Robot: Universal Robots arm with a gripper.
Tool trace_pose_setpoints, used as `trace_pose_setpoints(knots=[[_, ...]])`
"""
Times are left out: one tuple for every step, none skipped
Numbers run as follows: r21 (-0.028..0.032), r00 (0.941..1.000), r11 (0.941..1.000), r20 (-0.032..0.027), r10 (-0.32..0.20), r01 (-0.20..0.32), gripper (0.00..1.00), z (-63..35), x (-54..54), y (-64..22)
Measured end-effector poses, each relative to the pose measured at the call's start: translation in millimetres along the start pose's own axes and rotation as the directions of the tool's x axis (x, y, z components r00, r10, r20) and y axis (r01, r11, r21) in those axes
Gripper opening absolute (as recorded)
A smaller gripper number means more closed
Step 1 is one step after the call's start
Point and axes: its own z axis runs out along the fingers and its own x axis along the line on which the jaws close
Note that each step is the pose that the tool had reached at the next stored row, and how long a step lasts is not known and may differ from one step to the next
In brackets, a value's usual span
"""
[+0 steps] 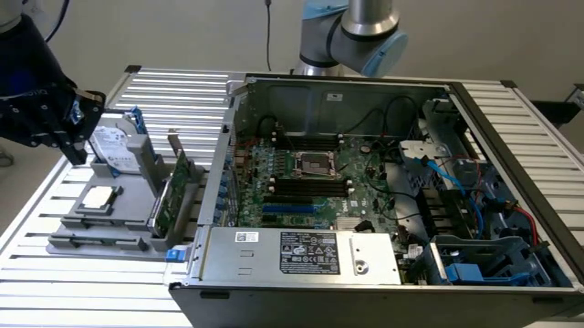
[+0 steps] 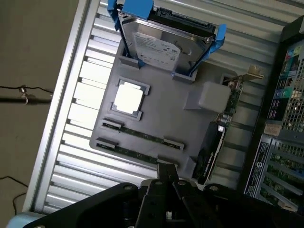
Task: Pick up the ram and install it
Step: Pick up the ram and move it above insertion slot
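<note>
Two to choose from: square gripper [image 2: 166, 172] along nearer ram [image 2: 135, 153] standing in gray holder [image 2: 175, 109] on bench [image 2: 83, 85], centre lengthwise, descend straight; cannot tell whether open or closed.

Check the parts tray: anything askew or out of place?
Nothing stands out. Both ram sticks stand on edge in their holders on the gray tray; the hard drive and green card stand in their slots.
</note>
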Motion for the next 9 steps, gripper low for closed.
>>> trace_pose_setpoints(knots=[[-0.0001, 0.9998, 0.9998, -0.0009, -0.019, 0.019, 0.11, 0.7, 0.0, 0.0], [-0.0003, 0.9993, 0.9993, -0.0017, -0.036, 0.036, 0.11, 1.3, 0.0, 0.0], [-0.0004, 0.9985, 0.9985, -0.0026, -0.054, 0.054, 0.11, 2.0, 0.0, -0.1], [-0.0006, 0.9973, 0.9973, -0.0035, -0.073, 0.073, 0.11, 2.6, 0.0, -0.1], [-0.0008, 0.9959, 0.9959, -0.0043, -0.091, 0.091, 0.11, 3.2, 0.0, -0.1], [-0.0009, 0.9941, 0.9941, -0.0053, -0.109, 0.109, 0.11, 3.8, 0.0, -0.2], [-0.0011, 0.9920, 0.9920, -0.0062, -0.126, 0.126, 0.11, 4.3, 0.0, -0.2], [-0.0014, 0.9895, 0.9895, -0.0071, -0.144, 0.144, 0.11, 5.0, 0.1, -0.2], [-0.0016, 0.9868, 0.9868, -0.0079, -0.162, 0.162, 0.11, 5.6, 0.1, -0.3]])
